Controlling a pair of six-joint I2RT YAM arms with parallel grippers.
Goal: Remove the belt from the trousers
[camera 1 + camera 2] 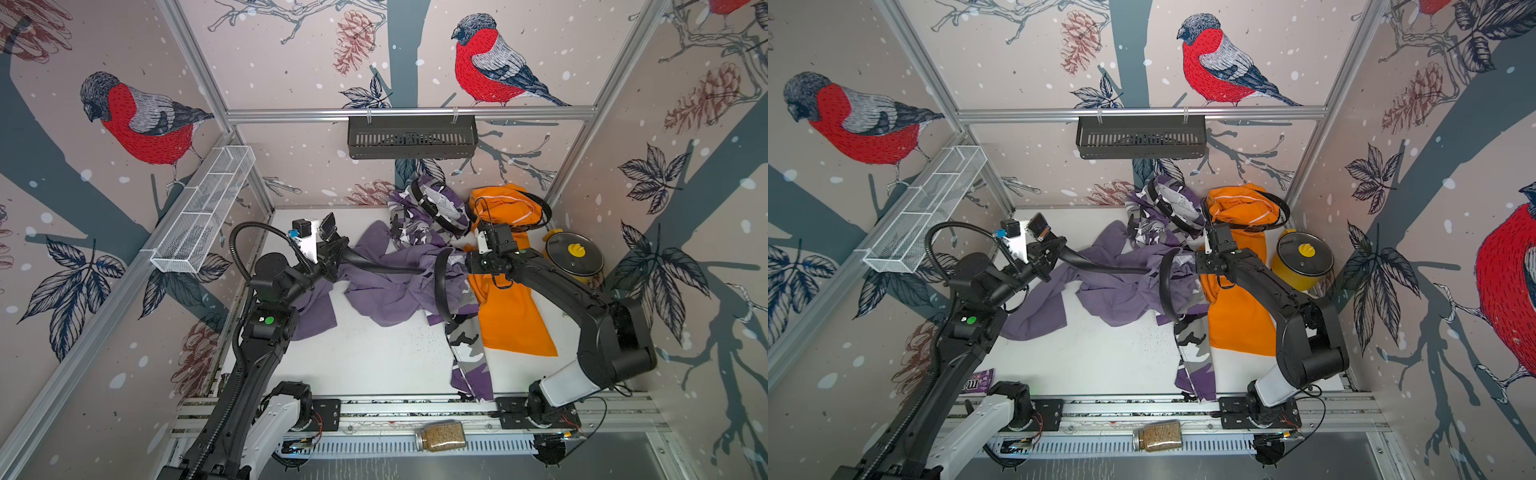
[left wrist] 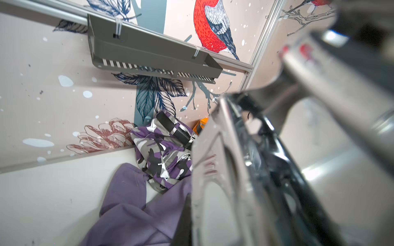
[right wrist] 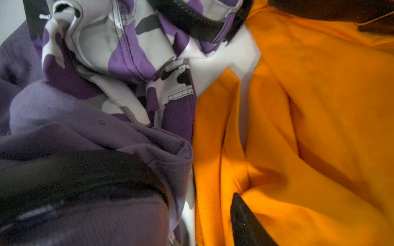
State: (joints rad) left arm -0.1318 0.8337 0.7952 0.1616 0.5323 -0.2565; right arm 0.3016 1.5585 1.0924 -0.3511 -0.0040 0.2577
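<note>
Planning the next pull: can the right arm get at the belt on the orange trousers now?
Probably yes: that belt lies uncovered on the orange trousers, just beyond the right gripper.

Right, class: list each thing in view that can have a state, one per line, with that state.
Left gripper: shut on the black belt.
Right gripper: open or shut unclear.
Lilac trousers: crumpled, that belt still round the waist.
Camouflage trousers: belted at the waist.
Orange trousers: belted at the waist.
Yellow pot: lid on.
Jar: lying on its side.
</note>
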